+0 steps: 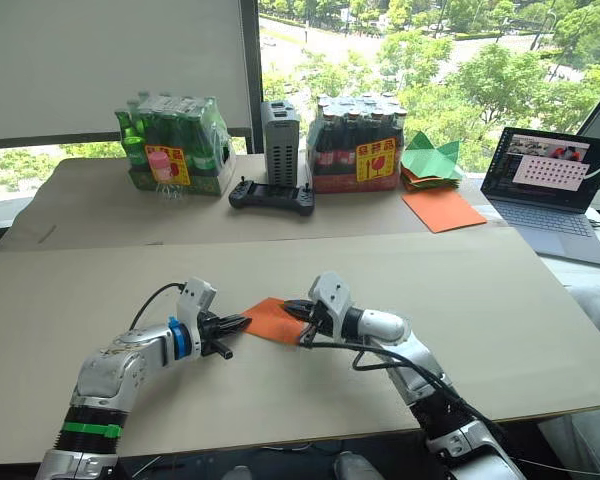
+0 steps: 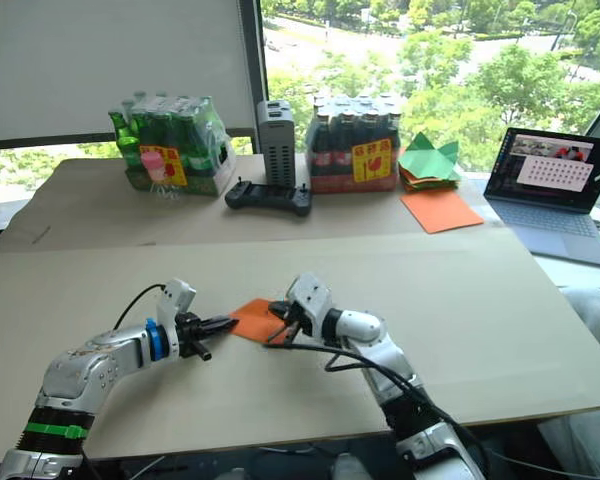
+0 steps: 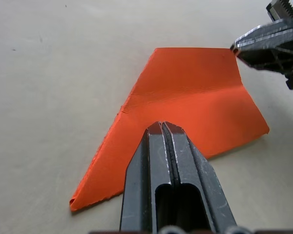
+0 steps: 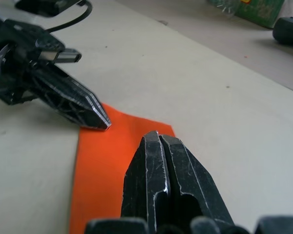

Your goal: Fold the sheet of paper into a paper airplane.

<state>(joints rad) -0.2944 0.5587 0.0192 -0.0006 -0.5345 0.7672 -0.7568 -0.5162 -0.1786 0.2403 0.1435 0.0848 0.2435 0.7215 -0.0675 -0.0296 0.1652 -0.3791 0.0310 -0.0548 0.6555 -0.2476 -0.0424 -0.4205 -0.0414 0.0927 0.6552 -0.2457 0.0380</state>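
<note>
Paper (image 3: 195, 105) lies flat mid-table betw. both grippers, already folded to a wedge w/ a crease across it. Your L gripper (image 3: 163, 127) has fingers together, tips pressing on the paper's near part. R gripper (image 4: 158, 139) likewise closed, tips on the opposite side. Looks like crease-pressing: keep one tip pinning, drag the other along the fold line slowly so the paper doesn't slide or buckle.

Bare tabletop (image 1: 500, 330) is lying open all around the sheet of paper (image 1: 273, 318). Obstacles are crowding the far edge: green bottle pack (image 1: 175, 145), dark bottle pack (image 1: 357, 143), controller (image 1: 271, 195), laptop (image 1: 552, 190).
</note>
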